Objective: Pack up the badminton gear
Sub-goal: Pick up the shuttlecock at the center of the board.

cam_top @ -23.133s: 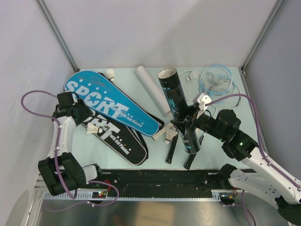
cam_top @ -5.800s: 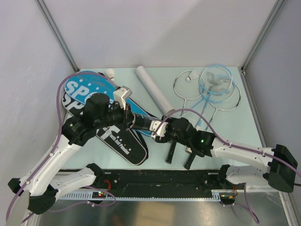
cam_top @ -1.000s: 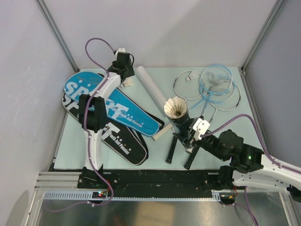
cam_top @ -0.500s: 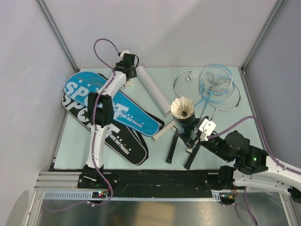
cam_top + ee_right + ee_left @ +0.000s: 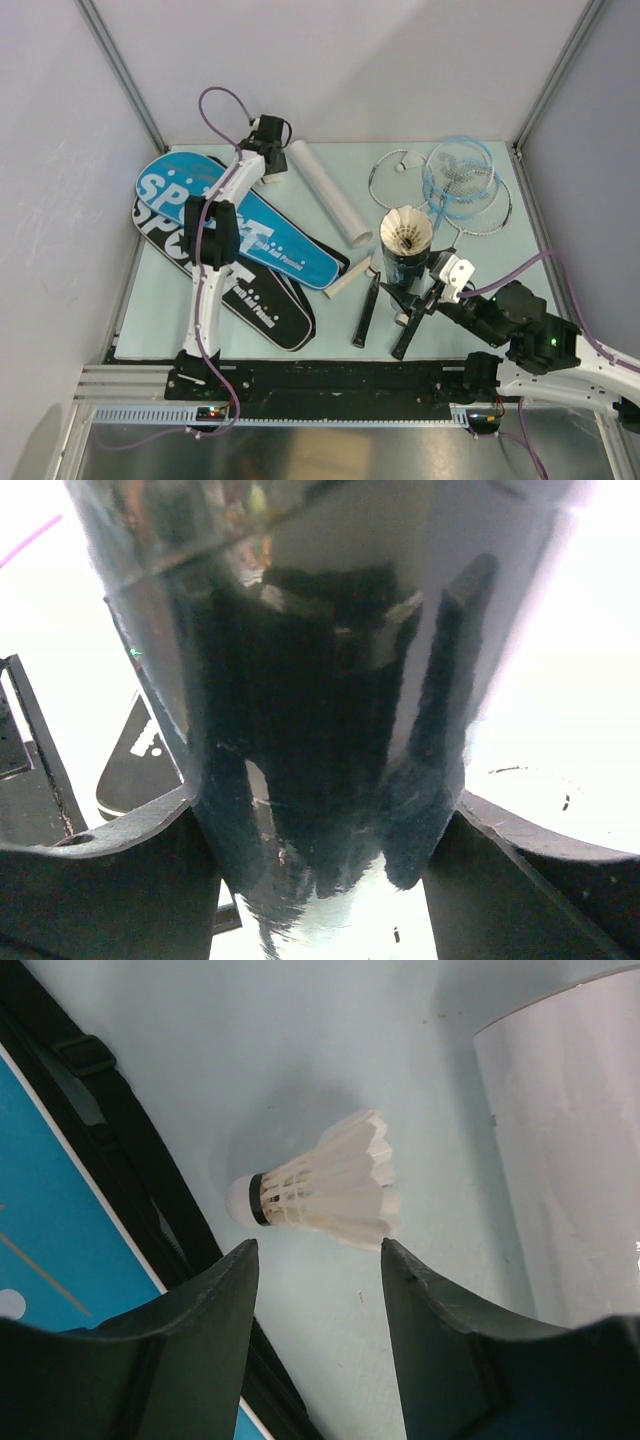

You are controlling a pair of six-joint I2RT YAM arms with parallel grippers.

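Observation:
A white feather shuttlecock (image 5: 320,1185) lies on its side on the table, between the blue bag's black edge and a white tube (image 5: 560,1140). My left gripper (image 5: 315,1250) hangs open just short of it, one finger on each side. In the top view the left gripper (image 5: 267,170) is at the back of the table. My right gripper (image 5: 320,810) is shut on a black tube (image 5: 310,680). That black tube (image 5: 405,262) stands nearly upright, with white feathers showing in its open top. The right gripper (image 5: 422,292) holds it low on its body.
The blue SPORT bag (image 5: 235,225) lies over the black bag (image 5: 265,305) on the left. Thin rackets (image 5: 460,175) are spread at the back right, with their handles (image 5: 365,310) running under the black tube. The white tube (image 5: 325,190) lies slantwise at the back centre.
The right arm has carried the black tube to the right and a little nearer, standing it more upright. The left gripper has shifted slightly at the back, over the shuttlecock, still open.

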